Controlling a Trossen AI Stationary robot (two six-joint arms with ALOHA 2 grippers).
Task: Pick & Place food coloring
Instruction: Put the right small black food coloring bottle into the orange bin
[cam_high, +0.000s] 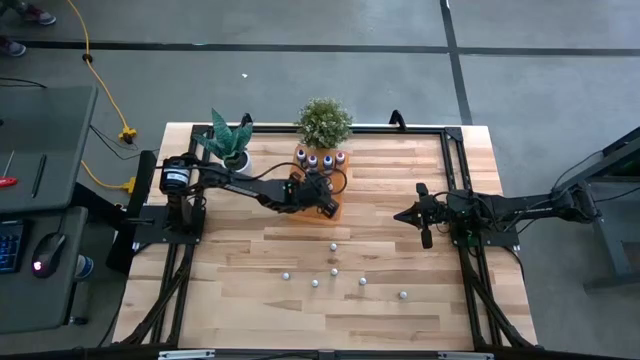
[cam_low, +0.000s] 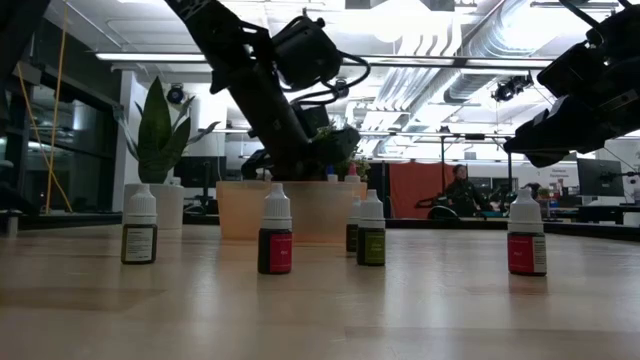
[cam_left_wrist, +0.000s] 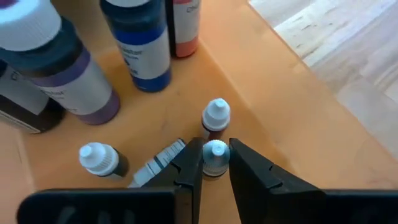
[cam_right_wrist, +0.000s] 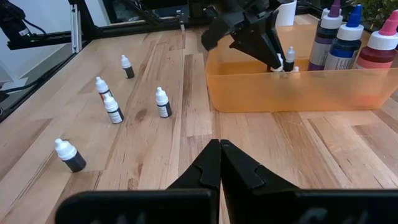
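- High view: the left hand (cam_high: 322, 200) reaches into the orange tray (cam_high: 336, 208) at the back of the bench (cam_high: 250, 300), by the tall bottles (cam_high: 320, 157) and two potted plants (cam_high: 322, 122). The right hand (cam_high: 412, 214) hangs over bare bench, well apart from the tray; likely waiting. Small food coloring bottles (cam_high: 333, 270) stand scattered toward the front, not yet moved.
- Low view: five small bottles (cam_low: 275, 232) stand upright in a loose row, the tray behind them, the left arm coming down into it.
- Left wrist view: the fingers (cam_left_wrist: 189, 165) sit narrow, either side of one small white-capped bottle (cam_left_wrist: 215, 155) standing on the tray floor. Whether they grip it or have just let go, I cannot tell. Three more small bottles (cam_left_wrist: 216, 116) stand close by, one lying flat, so placing here looks tight.
- Right wrist view: its fingers (cam_right_wrist: 209, 165) are pressed together, holding nothing; five small bottles (cam_right_wrist: 162, 102) stand ahead.
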